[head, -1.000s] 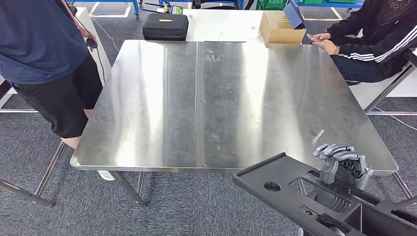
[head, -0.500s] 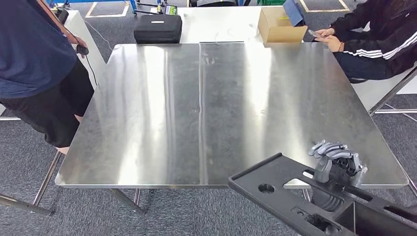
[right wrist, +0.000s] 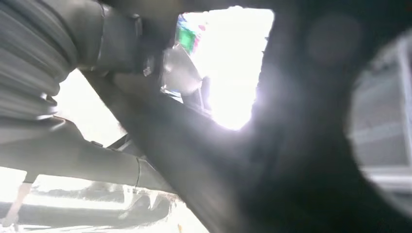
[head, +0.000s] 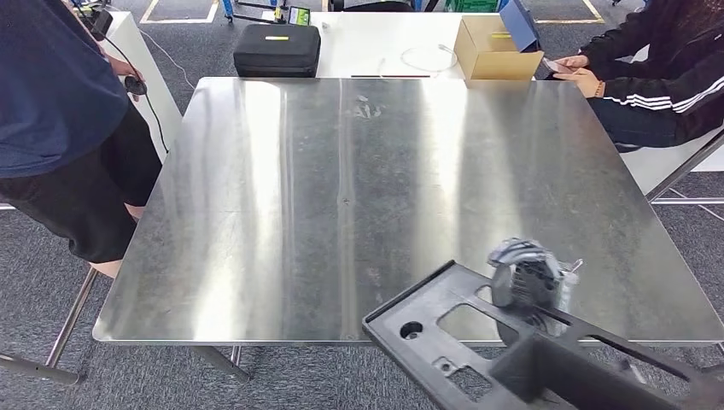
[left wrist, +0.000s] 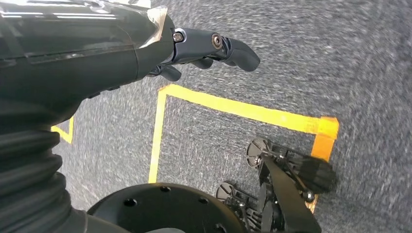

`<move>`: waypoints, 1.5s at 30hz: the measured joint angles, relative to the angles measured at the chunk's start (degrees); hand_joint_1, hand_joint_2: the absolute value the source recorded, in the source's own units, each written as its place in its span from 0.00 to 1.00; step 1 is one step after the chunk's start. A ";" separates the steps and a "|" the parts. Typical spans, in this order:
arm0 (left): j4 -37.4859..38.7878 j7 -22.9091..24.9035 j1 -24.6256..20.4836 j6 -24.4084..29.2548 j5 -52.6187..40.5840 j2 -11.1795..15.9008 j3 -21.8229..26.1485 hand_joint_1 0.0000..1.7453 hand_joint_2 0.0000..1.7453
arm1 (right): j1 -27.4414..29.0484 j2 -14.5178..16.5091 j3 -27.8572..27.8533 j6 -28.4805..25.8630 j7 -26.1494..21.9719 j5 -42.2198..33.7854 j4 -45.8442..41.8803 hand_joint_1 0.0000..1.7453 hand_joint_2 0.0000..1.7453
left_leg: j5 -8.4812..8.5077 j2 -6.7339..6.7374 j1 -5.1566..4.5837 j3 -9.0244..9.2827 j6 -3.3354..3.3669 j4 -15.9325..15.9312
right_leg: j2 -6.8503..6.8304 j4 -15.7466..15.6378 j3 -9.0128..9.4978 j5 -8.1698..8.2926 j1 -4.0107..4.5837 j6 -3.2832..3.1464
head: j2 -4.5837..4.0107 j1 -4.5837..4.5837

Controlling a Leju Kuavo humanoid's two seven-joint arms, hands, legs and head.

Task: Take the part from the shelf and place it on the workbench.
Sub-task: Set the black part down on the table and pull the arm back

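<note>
A long black plastic part [head: 478, 350] with cut-outs and a round hole hangs over the near edge of the steel workbench [head: 341, 188], its far end above the bench's front right. My right hand [head: 525, 278] grips the part from behind, fingers curled over its upper bar, blurred. In the right wrist view the part [right wrist: 272, 160] is a dark blurred mass close to the lens. My left hand [left wrist: 204, 46] hangs over grey carpet, its fingers loosely bent and holding nothing.
A person in dark blue [head: 60, 120] stands at the bench's left side. A seated person in black [head: 657, 77] is at the far right. Behind the bench a white table carries a black case [head: 280, 49] and a cardboard box [head: 495, 49].
My right hand has carried the part left and forward, further over the bench's front edge. The view has shifted slightly, so the bench looks closer.
</note>
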 joint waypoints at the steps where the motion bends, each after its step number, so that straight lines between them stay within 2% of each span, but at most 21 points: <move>1: 0.00 -0.04 -0.12 -0.16 -0.27 0.00 -0.20 0.00 1.00 | -1.82 -0.01 1.73 -1.12 0.64 2.62 1.81 1.00 1.00 | -0.04 -0.01 -0.02 -0.02 0.06 -0.02 | 0.00 -0.20 0.08 0.04 0.00 0.07 | 0.00 0.02; 5: 0.00 -0.28 -0.50 -0.82 -1.28 0.07 -1.04 0.00 1.00 | -11.22 0.59 10.47 -4.72 4.48 11.71 11.88 1.00 1.00 | -0.20 0.00 -0.01 0.08 0.32 -0.03 | -0.02 -0.56 -0.11 0.07 0.03 0.26 | 0.00 0.00; 8: 0.00 -0.28 -0.70 -1.03 -1.71 0.16 -1.68 0.00 1.00 | -18.78 2.41 16.49 -4.51 7.24 13.82 21.14 1.00 1.00 | -0.19 -0.02 0.00 0.14 0.46 -0.03 | -0.03 -0.59 -0.19 0.11 0.03 0.61 | 0.00 -0.01; 11: 0.00 -0.10 -0.82 -0.96 -1.83 0.20 -1.94 0.00 1.00 | -24.88 4.41 20.94 -4.46 8.85 15.28 29.27 1.00 1.00 | -0.10 -0.08 0.08 0.17 0.57 -0.04 | -0.12 -0.58 -0.16 0.16 0.09 0.70 | 0.00 0.02; 14: 0.00 0.42 -0.83 -0.61 -1.98 0.21 -2.07 0.00 1.00 | -29.66 6.73 24.33 -5.42 10.37 18.68 35.98 1.00 1.00 | -0.07 -0.07 0.13 0.17 0.58 -0.07 | -0.16 -0.55 0.04 0.18 0.22 0.71 | 0.00 0.08; 19: 0.00 0.78 -0.91 -0.50 -2.89 0.20 -2.90 0.00 1.00 | -37.52 12.40 31.01 -8.27 12.77 26.75 47.51 1.00 1.00 | -0.01 -0.03 0.22 0.19 0.56 -0.17 | -0.14 -0.54 0.06 0.19 0.25 0.71 | 0.00 0.05; 24: 0.00 0.91 -0.98 -0.50 -3.38 0.19 -3.50 0.00 1.00 | -41.45 15.99 36.54 -8.91 15.27 28.65 54.39 1.00 1.00 | -0.05 -0.11 0.28 0.19 0.52 -0.23 | -0.20 -0.55 -0.19 0.13 0.32 0.63 | 0.00 0.08; 29: 0.00 0.97 -1.08 -0.48 -4.08 0.17 -4.28 0.00 1.00 | -44.99 17.23 44.95 -8.96 22.44 29.07 58.83 1.00 1.00 | -0.05 -0.10 0.28 0.20 0.51 -0.24 | -0.19 -0.56 -0.24 0.13 0.36 0.63 | 0.00 0.08; 35: 0.00 0.99 -1.09 -0.46 -4.69 0.20 -4.74 0.00 1.00 | -49.95 17.91 53.81 -9.91 28.56 27.50 63.03 1.00 1.00 | -0.04 -0.11 0.28 0.20 0.51 -0.24 | -0.20 -0.56 -0.23 0.14 0.35 0.64 | 0.00 0.09; 41: 0.00 1.08 -1.09 -0.40 -5.56 0.29 -5.69 0.00 1.00 | -56.60 17.94 60.44 -9.99 37.77 30.13 68.08 1.00 1.00 | -0.04 -0.14 0.28 0.28 0.52 -0.23 | -0.22 -0.56 -0.15 0.14 0.35 0.64 | 0.00 0.11; 45: 0.00 1.23 -1.20 -0.14 -5.99 0.30 -6.12 0.00 1.00 | -59.24 17.76 63.54 -9.04 42.30 31.63 71.32 1.00 1.00 | -0.03 -0.08 0.27 0.30 0.53 -0.22 | -0.18 -0.55 -0.13 0.17 0.35 0.66 | 0.00 0.11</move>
